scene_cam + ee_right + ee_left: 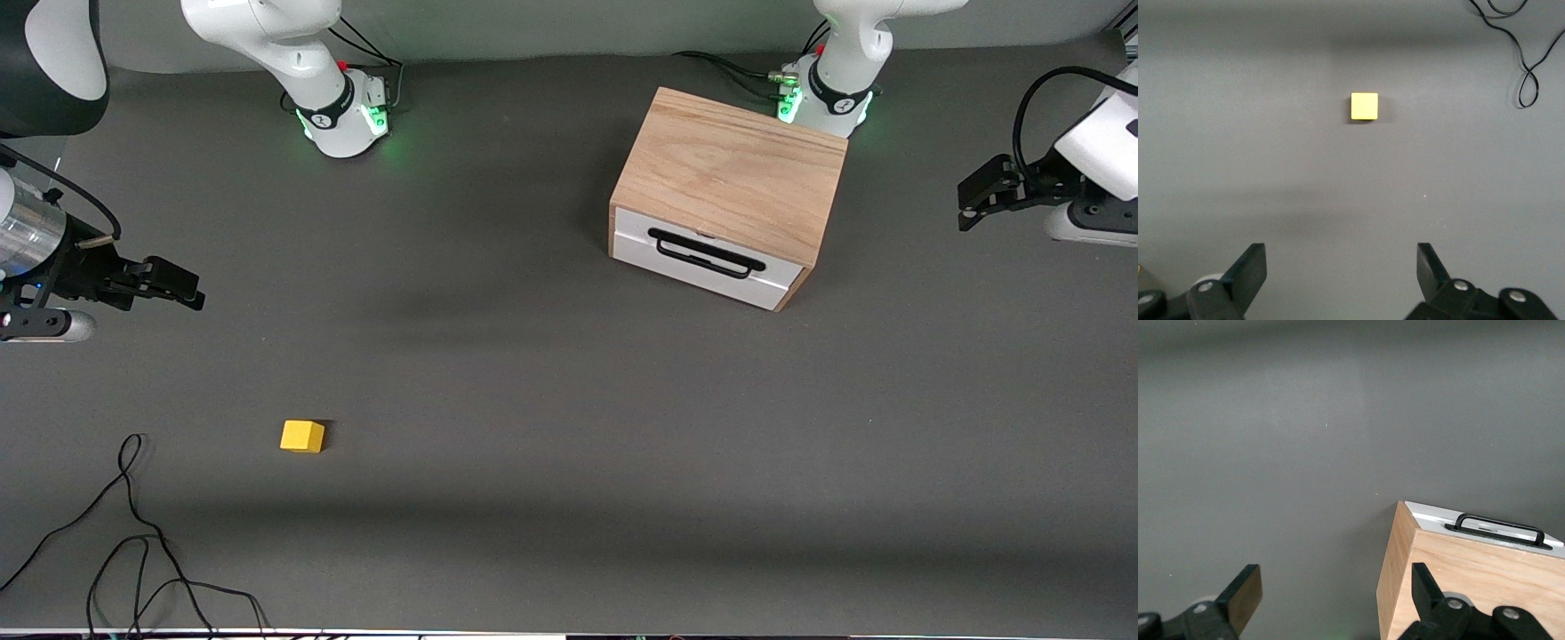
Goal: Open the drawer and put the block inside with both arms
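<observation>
left gripper point(965, 197): jaws apart, empty, nearer drawer handle point(707, 253) | right gripper point(191, 293): jaws apart, empty, nearer yellow block point(302, 436)

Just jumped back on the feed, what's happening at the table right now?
Nothing is being handled yet. The drawer of the wooden box is shut, and the yellow block sits alone on the table, nearer the front camera, toward the right arm's end. The right gripper hangs over bare table at its own end with jaws open and empty; the left gripper hangs beside the box at its end, jaws also open and empty.
</observation>
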### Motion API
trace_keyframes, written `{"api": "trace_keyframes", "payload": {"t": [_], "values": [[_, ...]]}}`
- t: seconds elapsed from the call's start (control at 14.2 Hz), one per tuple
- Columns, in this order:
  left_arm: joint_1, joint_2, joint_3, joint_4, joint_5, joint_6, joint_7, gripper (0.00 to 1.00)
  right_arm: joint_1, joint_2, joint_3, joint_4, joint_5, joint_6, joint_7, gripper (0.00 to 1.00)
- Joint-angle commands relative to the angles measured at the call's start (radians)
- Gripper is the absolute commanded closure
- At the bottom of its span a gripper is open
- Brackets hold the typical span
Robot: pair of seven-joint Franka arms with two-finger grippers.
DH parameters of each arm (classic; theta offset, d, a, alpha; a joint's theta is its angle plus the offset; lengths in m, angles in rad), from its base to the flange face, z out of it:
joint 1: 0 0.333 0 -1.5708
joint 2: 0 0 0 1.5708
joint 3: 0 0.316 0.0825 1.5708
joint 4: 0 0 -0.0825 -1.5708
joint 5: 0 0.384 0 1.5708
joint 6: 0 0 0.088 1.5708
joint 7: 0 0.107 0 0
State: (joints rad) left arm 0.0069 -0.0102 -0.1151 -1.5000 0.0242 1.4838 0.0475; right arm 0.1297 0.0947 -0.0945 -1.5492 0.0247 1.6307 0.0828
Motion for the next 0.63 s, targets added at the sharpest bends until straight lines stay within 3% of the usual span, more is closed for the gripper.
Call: {"api": "trace_keyframes", "payload": {"t": [0.0,0.56], "values": [[-0.004,-0.004,0.020,-0.009,0.010,0.016,0.024,0.00,-0.007,0.000,-0.001,0.003,0.017,0.008,-0.012,0.00],[-0.007,-0.004,0.017,-0.006,0.010,0.016,0.014,0.00,-0.010,0.026,0.001,0.035,0.018,0.023,-0.023,0.00]]}}
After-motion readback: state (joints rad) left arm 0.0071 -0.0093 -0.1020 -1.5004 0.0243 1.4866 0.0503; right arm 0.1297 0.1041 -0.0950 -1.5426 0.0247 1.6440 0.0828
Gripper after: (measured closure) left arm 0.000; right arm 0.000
